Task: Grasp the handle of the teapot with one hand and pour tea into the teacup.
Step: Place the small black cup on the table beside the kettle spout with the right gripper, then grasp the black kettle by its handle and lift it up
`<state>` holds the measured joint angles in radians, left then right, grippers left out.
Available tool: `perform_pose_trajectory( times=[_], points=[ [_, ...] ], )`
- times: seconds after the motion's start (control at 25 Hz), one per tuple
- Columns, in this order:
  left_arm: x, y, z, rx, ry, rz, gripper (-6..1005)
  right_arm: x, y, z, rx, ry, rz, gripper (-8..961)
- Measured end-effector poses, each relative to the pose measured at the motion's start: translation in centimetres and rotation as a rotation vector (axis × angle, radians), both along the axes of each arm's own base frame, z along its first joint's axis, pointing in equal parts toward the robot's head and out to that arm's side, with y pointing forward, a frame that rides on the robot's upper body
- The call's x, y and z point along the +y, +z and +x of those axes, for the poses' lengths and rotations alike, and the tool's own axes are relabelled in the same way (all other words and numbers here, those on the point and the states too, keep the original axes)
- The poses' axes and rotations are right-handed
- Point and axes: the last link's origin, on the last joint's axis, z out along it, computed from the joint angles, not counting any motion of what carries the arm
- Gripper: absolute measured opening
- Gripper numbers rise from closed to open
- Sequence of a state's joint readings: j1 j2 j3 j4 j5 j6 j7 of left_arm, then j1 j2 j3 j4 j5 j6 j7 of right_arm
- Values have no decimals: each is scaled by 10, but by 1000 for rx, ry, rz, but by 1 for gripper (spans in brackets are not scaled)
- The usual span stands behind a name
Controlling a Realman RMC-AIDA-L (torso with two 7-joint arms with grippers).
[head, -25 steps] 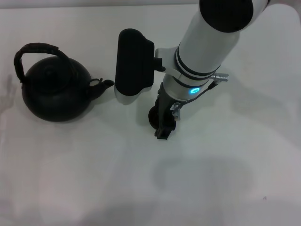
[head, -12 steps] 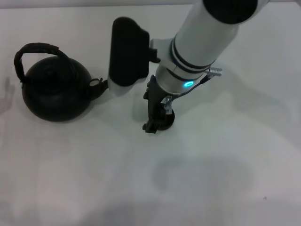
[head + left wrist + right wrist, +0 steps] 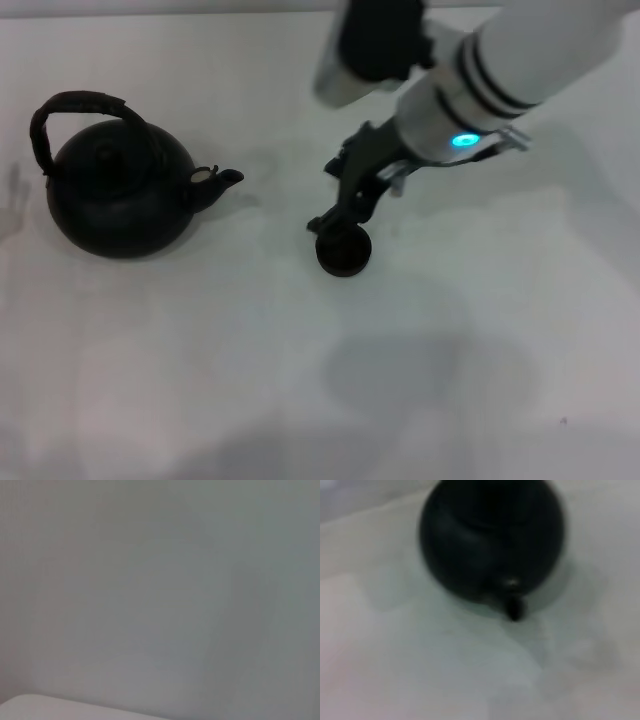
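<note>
The black round teapot (image 3: 115, 195) stands on the white table at the left, its spout (image 3: 220, 180) pointing right. Its arched handle (image 3: 75, 105) with a wrapped top rises upright over the lid. The tiny dark teacup (image 3: 343, 250) stands on the table right of the spout, a gap between them. My right gripper (image 3: 340, 200) hovers just above and behind the cup, open and holding nothing. The right wrist view shows the teapot (image 3: 490, 540) with its spout (image 3: 514, 605) facing the camera. The left gripper is out of view.
The white table (image 3: 200, 380) stretches around both objects. My right arm (image 3: 500, 70) reaches in from the upper right. The left wrist view shows only a plain pale surface (image 3: 160, 600).
My right gripper has let go of the teacup and pulled up and back to the right. The cup now stands alone on the table. The teapot has not moved.
</note>
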<state>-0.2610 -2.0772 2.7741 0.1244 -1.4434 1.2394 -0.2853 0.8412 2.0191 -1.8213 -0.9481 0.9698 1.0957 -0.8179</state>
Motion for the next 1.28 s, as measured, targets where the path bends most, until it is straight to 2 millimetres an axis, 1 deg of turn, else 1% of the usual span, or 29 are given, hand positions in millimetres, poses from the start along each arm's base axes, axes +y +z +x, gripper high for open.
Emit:
perform_pose_trajectory(
  times=[0.2, 0.24, 0.28, 0.32, 0.48, 0.6, 0.72, 0.84, 0.88, 0.96, 1.0, 1.04, 1.08, 1.2, 1.28],
  points=[
    [2, 1, 1, 3, -3, 4, 780, 11, 31, 35, 125, -121, 110, 842],
    [3, 1, 1, 2, -4, 4, 779, 16, 45, 47, 175, -165, 161, 843],
    [4, 1, 2, 2, -6, 4, 779, 16, 45, 47, 175, -165, 161, 843],
    [4, 1, 2, 2, -6, 5, 779, 18, 52, 54, 204, -189, 190, 844],
    [5, 2, 2, -1, -5, 10, 778, 24, 83, 80, 427, -286, 330, 843],
    [5, 2, 2, -2, -4, 12, 778, 28, 106, 105, 651, -355, 475, 843],
    [5, 2, 2, -1, -4, 12, 777, 28, 129, 139, 890, -445, 678, 842],
    [3, 2, 1, 0, 0, 12, 777, 21, 141, 173, 1013, -506, 876, 841],
    [3, 2, 0, 0, 2, 12, 777, 19, 143, 182, 1024, -515, 928, 839],
    [2, 2, -1, 1, 4, 12, 777, 12, 144, 198, 976, -460, 1035, 836],
    [2, 2, -1, 1, 5, 12, 776, 3, 140, 212, 888, -374, 1132, 835],
    [1, 2, -1, 2, 6, 12, 776, -1, 136, 216, 839, -331, 1172, 835],
    [1, 2, -1, 2, 5, 12, 776, -1, 136, 216, 839, -331, 1172, 835],
    [0, 2, -1, 3, 6, 7, 776, -12, 123, 229, 650, -208, 1296, 835],
    [-3, 1, -3, 3, 11, 5, 776, -16, 122, 235, 559, -171, 1340, 835]
  ],
)
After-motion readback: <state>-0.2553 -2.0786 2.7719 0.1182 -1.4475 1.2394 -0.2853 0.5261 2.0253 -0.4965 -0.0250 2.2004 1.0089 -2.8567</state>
